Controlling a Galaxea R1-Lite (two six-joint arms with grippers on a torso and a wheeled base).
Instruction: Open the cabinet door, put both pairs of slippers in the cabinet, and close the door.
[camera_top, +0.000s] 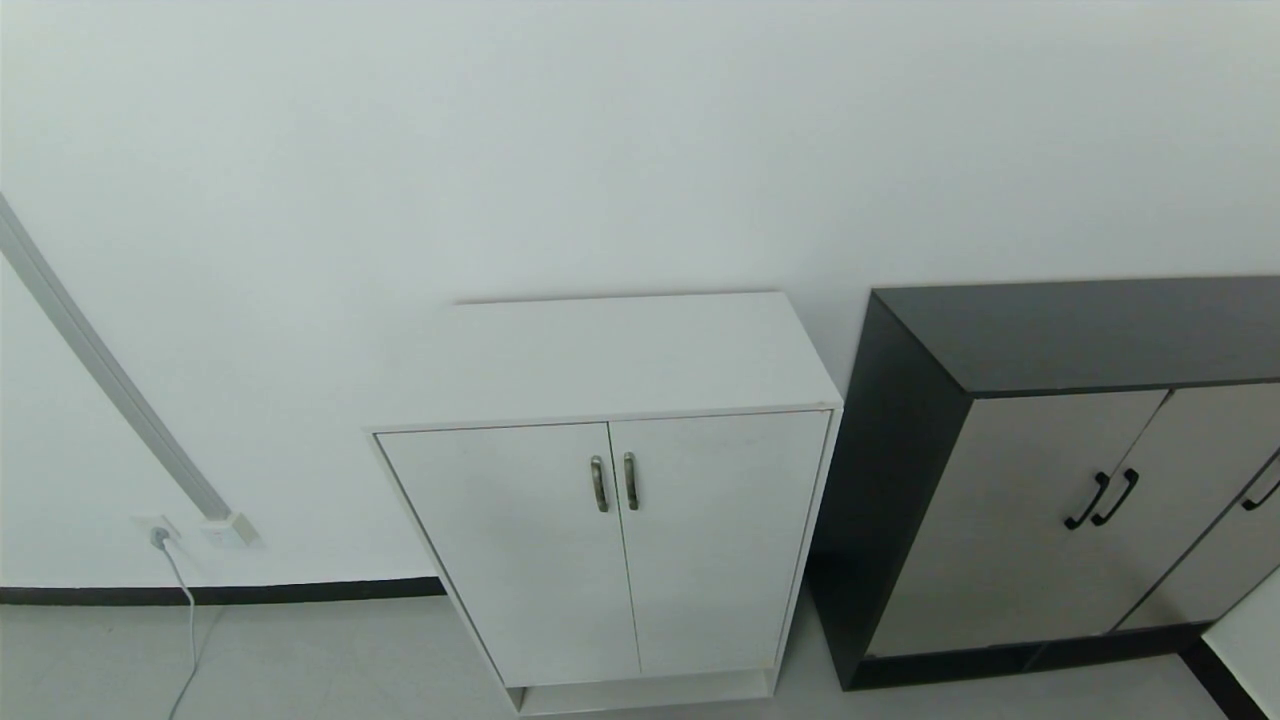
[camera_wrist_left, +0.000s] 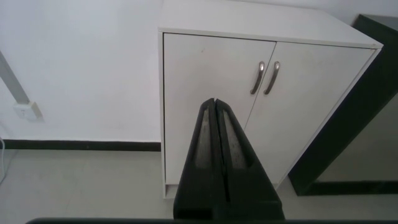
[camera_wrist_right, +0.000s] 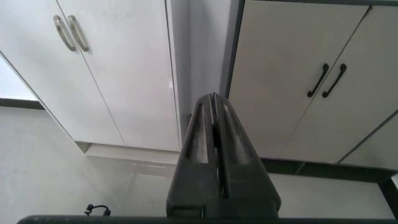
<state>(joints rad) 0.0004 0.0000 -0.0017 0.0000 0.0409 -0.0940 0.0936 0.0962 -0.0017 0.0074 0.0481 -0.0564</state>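
Observation:
A white two-door cabinet (camera_top: 610, 540) stands against the wall, both doors closed, with two metal handles (camera_top: 614, 482) side by side at the middle seam. My left gripper (camera_wrist_left: 215, 102) is shut with nothing in it, held in front of the white cabinet (camera_wrist_left: 249, 106), some way short of its handles (camera_wrist_left: 265, 78). My right gripper (camera_wrist_right: 214, 98) is shut and empty too, in front of the gap between the white cabinet (camera_wrist_right: 106, 68) and the dark one.
A black cabinet with grey doors (camera_top: 1060, 480) and black handles (camera_top: 1100, 498) stands right beside the white one. A wall socket with a cable (camera_top: 160, 538) and a slanted cable duct (camera_top: 100, 370) are on the left. Grey floor (camera_top: 250, 660) lies in front.

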